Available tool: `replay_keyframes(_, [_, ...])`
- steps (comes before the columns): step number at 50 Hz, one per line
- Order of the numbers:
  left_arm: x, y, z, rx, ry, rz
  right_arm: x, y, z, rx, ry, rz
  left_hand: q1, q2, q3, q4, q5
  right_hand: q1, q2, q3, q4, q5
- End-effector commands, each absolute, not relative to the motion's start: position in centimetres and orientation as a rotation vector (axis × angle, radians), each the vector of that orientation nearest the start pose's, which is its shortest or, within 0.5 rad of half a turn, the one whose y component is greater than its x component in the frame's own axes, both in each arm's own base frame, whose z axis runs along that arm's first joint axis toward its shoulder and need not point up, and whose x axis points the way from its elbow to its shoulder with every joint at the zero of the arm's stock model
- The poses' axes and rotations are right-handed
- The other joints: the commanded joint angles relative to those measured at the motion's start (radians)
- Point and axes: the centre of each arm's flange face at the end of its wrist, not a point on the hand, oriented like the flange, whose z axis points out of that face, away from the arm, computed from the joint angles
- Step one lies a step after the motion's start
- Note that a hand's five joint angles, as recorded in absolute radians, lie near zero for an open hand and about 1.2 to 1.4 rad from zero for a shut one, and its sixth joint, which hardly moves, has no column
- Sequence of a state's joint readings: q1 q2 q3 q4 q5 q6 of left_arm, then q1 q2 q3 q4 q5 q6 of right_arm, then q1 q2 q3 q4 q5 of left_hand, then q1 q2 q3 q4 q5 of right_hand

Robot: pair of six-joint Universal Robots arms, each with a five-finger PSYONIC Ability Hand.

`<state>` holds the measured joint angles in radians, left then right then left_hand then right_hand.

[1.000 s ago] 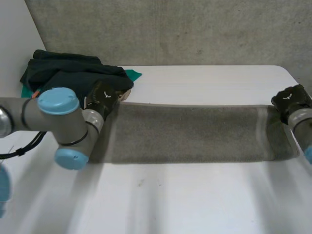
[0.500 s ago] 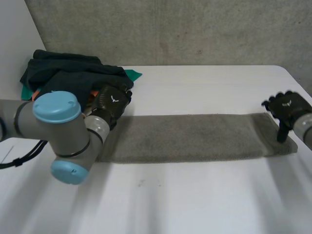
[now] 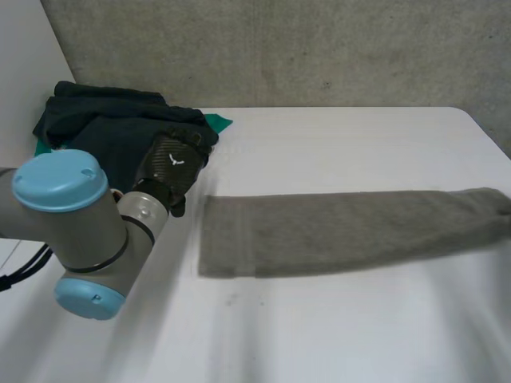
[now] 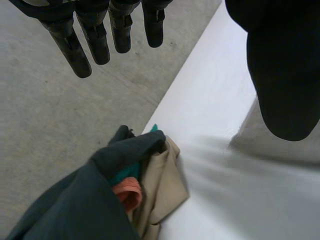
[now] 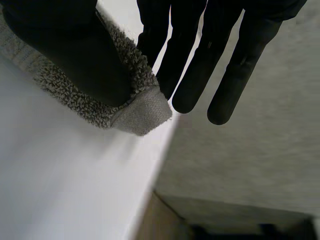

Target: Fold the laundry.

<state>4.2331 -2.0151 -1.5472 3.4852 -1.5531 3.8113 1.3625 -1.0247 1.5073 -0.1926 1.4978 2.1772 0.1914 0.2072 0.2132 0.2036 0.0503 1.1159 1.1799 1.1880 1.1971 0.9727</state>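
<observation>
A long grey towel (image 3: 335,231) lies flat across the white table (image 3: 343,144), its right end at the table's right edge. In the right wrist view my right hand (image 5: 65,45) pinches the towel's hemmed corner (image 5: 142,115) between thumb and straight fingers (image 5: 187,75), right at the table's edge. My left hand (image 3: 172,159) hovers off the towel's left end, near the clothes pile. In its own wrist view the fingers (image 4: 95,35) are straight and spread, the thumb (image 4: 285,65) apart from them, holding nothing. The towel's end (image 4: 280,147) lies below the thumb.
A pile of dark green clothes (image 3: 112,120) sits at the table's back left corner, with tan and orange pieces (image 4: 155,185) showing underneath. A grey wall stands behind the table. The floor (image 5: 240,150) drops away just beyond the towel's pinched corner.
The towel has slid to the right. My left hand let go of its left end and lifted away. My right hand moved out past the table's right edge with the corner.
</observation>
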Motion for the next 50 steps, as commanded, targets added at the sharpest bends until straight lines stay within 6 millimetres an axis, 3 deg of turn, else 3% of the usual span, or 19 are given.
replay_keyframes(1, [-28.4, -27.4, 20.8, 1.176, 1.847, -2.076, 10.2, -39.0, 18.1, 1.006, -1.773, 1.457, -0.017, -0.033, -0.039, -0.029, -0.05, 0.28, 0.216, 0.208, 0.199, 0.249])
replay_keyframes(7, [-28.1, -27.2, 21.2, 1.144, 1.87, -2.094, 24.5, -33.0, 20.9, 1.379, -1.536, 1.942, -0.017, -0.033, -0.039, -0.029, -0.05, 0.28, 0.216, 0.208, 0.199, 0.249])
replay_keyframes(8, [-28.0, -27.2, 21.2, 1.136, 1.877, -2.099, 24.5, -33.0, 20.9, 1.38, -1.535, 1.944, -0.017, -0.033, -0.039, -0.029, -0.05, 0.28, 0.216, 0.208, 0.199, 0.249])
replay_keyframes(11, [-27.8, -26.9, 21.0, 1.122, 1.912, -2.1, 31.0, -28.3, 20.9, 1.608, -1.337, 2.134, -0.017, -0.033, -0.039, -0.029, -0.05, 0.28, 0.216, 0.208, 0.199, 0.249])
replay_keyframes(14, [-27.7, -26.6, 20.6, 1.128, 1.931, -2.086, 35.3, -24.3, 18.8, 1.803, -1.239, 2.206, -0.017, -0.033, -0.039, -0.029, -0.05, 0.28, 0.216, 0.208, 0.199, 0.249])
replay_keyframes(15, [-27.6, -26.5, 20.3, 1.131, 1.94, -2.076, 37.1, -22.4, 16.8, 1.91, -1.211, 2.202, -0.017, -0.033, -0.039, -0.029, -0.05, 0.28, 0.216, 0.208, 0.199, 0.249])
replay_keyframes(19, [-27.5, -26.3, 19.8, 1.139, 1.954, -2.059, 40.1, -18.7, 12.8, 2.102, -1.149, 2.146, -0.017, -0.033, -0.039, -0.029, -0.05, 0.28, 0.216, 0.208, 0.199, 0.249])
replay_keyframes(23, [-27.5, -26.3, 19.7, 1.141, 1.96, -2.055, 40.4, -18.4, 11.8, 2.108, -1.165, 2.108, -0.017, -0.033, -0.039, -0.029, -0.05, 0.22, 0.156, 0.148, 0.139, 0.189])
replay_keyframes(24, [-27.5, -26.3, 19.7, 1.141, 1.96, -2.055, 40.1, -18.5, 12.0, 2.08, -1.202, 2.098, -0.017, -0.033, -0.039, -0.029, -0.05, -0.437, -0.501, -0.509, -0.518, -0.468])
replay_keyframes(25, [-27.5, -26.3, 19.7, 1.14, 1.959, -2.056, 39.9, -18.7, 12.2, 2.05, -1.236, 2.098, -0.017, -0.033, -0.039, -0.029, -0.05, -0.761, -0.825, -0.833, -0.842, -0.792])
replay_keyframes(27, [-27.6, -26.3, 19.9, 1.138, 1.955, -2.063, 39.7, -18.7, 12.8, 2.001, -1.293, 2.117, -0.017, -0.033, -0.039, -0.029, -0.05, -0.941, -1.005, -1.013, -1.023, -0.973])
replay_keyframes(32, [-27.9, -26.5, 20.8, 1.128, 1.927, -2.103, 34.3, -23.6, 19.0, 1.525, -1.755, 2.26, -0.017, -0.033, -0.039, -0.029, -0.05, -0.941, -1.005, -1.013, -1.023, -0.973])
replay_keyframes(34, [-28.3, -26.7, 21.6, 1.119, 1.897, -2.139, 32.0, -24.4, 19.1, 1.427, -1.973, 2.2, -0.017, -0.033, -0.039, -0.029, -0.05, -0.941, -1.005, -1.013, -1.023, -0.973])
replay_keyframes(37, [-29.0, -26.3, 22.0, 1.132, 1.883, -2.169, 28.9, -25.0, 16.5, 1.365, -2.256, 1.952, -0.017, -0.033, -0.039, -0.029, -0.05, -0.941, -1.005, -1.013, -1.023, -0.973])
replay_keyframes(40, [-29.8, -25.7, 22.0, 1.151, 1.894, -2.189, 26.7, -25.5, 14.6, 1.352, -2.323, 1.785, -0.017, -0.033, -0.039, -0.029, -0.05, -0.941, -1.005, -1.013, -1.023, -0.973])
replay_keyframes(43, [-30.2, -25.4, 21.8, 1.163, 1.904, -2.198, 24.6, -26.3, 13.1, 1.37, -2.266, 1.663, -0.017, -0.033, -0.039, -0.029, -0.05, -0.607, -0.671, -0.679, -0.688, -0.638])
replay_keyframes(45, [-30.2, -25.3, 21.8, 1.166, 1.906, -2.197, 23.8, -26.9, 12.4, 1.382, -2.237, 1.619, -0.017, -0.033, -0.039, -0.029, -0.05, -0.22, -0.284, -0.292, -0.301, -0.252])
replay_keyframes(46, [-30.3, -25.3, 21.8, 1.168, 1.905, -2.197, 23.2, -27.6, 12.4, 1.379, -2.197, 1.6, -0.017, -0.033, -0.039, -0.029, -0.05, 0.221, 0.157, 0.149, 0.14, 0.19])
replay_keyframes(50, [-30.3, -25.0, 21.7, 1.17, 1.91, -2.192, 23.1, -29.6, 13.8, 1.277, -2.092, 1.65, -0.017, -0.033, -0.039, -0.029, -0.05, 0.28, 0.216, 0.208, 0.199, 0.249])
